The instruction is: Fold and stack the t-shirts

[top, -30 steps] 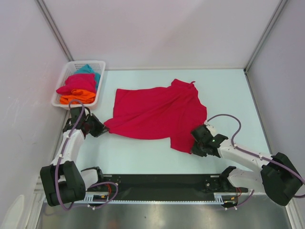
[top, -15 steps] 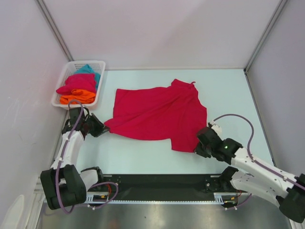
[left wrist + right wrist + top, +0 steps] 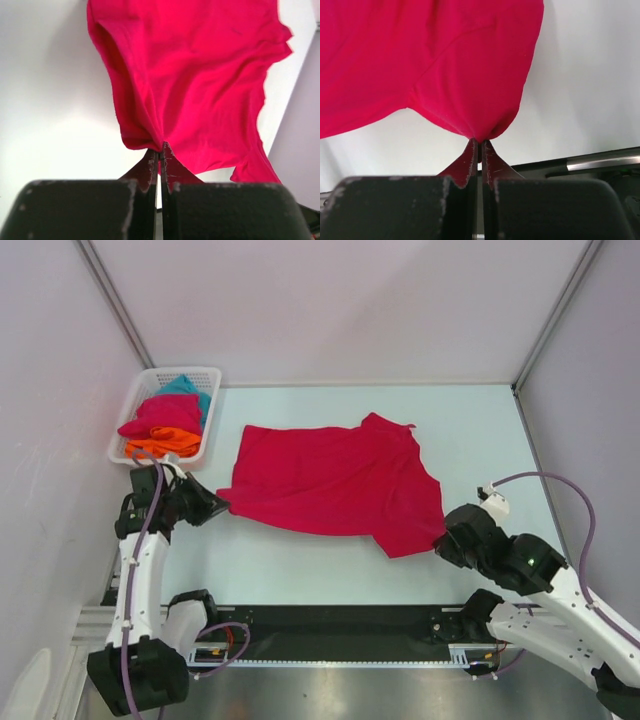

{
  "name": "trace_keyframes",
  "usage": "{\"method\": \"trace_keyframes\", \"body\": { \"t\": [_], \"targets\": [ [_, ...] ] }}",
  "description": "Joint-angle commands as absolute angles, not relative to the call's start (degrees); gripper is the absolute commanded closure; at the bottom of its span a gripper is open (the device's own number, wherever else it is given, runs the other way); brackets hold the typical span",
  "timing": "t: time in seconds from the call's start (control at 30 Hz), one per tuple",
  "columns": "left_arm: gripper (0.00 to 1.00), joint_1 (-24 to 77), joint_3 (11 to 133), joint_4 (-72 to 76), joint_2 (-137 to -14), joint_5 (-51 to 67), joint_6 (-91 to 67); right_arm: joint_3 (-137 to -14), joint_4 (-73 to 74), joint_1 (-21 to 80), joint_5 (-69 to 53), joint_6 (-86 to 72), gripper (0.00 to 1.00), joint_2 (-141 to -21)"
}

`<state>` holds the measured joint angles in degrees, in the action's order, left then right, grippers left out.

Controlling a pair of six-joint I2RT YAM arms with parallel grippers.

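A crimson-pink t-shirt [image 3: 335, 485] is stretched across the middle of the table. My left gripper [image 3: 222, 506] is shut on its left corner; in the left wrist view the cloth [image 3: 200, 80] bunches at the tips of the left gripper [image 3: 160, 146]. On the near right corner my right gripper [image 3: 440, 540] is shut, and the right wrist view has the cloth [image 3: 435, 65] pinched at the tips of that gripper [image 3: 479, 141], lifted off the table. More t-shirts, crimson-pink [image 3: 160, 415], orange [image 3: 160, 447] and teal [image 3: 185, 388], are piled in the basket.
The white mesh basket [image 3: 212, 380] stands at the table's far left corner against the left wall. A black rail [image 3: 330, 625] runs along the near edge between the arm bases. Walls close in the left, back and right sides.
My right gripper closed on the shirt's near right corner and pulled it right and up. The left arm drew back slightly, and the shirt's near side is now lifted off the table.
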<state>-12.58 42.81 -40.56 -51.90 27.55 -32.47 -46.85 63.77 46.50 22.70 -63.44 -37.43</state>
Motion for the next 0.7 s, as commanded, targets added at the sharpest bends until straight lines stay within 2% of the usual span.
{"method": "trace_keyframes", "body": {
  "t": [0.0,0.2,0.37,0.53,0.67],
  "targets": [
    [1.0,-13.2,48.9,-44.8,-49.1,31.6,-31.7,-51.1,67.9,47.2,29.9,-64.7,1.0,-36.8],
    [1.0,-13.3,53.2,-45.8,-50.1,30.6,-31.4,-54.1,64.8,47.2,33.0,-60.3,1.0,-38.6],
    [1.0,-13.2,50.2,-37.1,-61.2,30.4,-31.5,-53.3,54.9,43.5,37.1,-52.8,1.0,-47.0],
    [1.0,-13.2,53.6,-32.3,-75.6,29.4,-31.1,-52.4,40.1,31.9,26.6,-42.0,1.0,-58.5],
    [0.98,-13.3,58.1,-29.2,-86.5,32.1,-31.6,-54.9,34.8,26.4,22.7,-38.8,1.0,-68.0]
  ]
}}
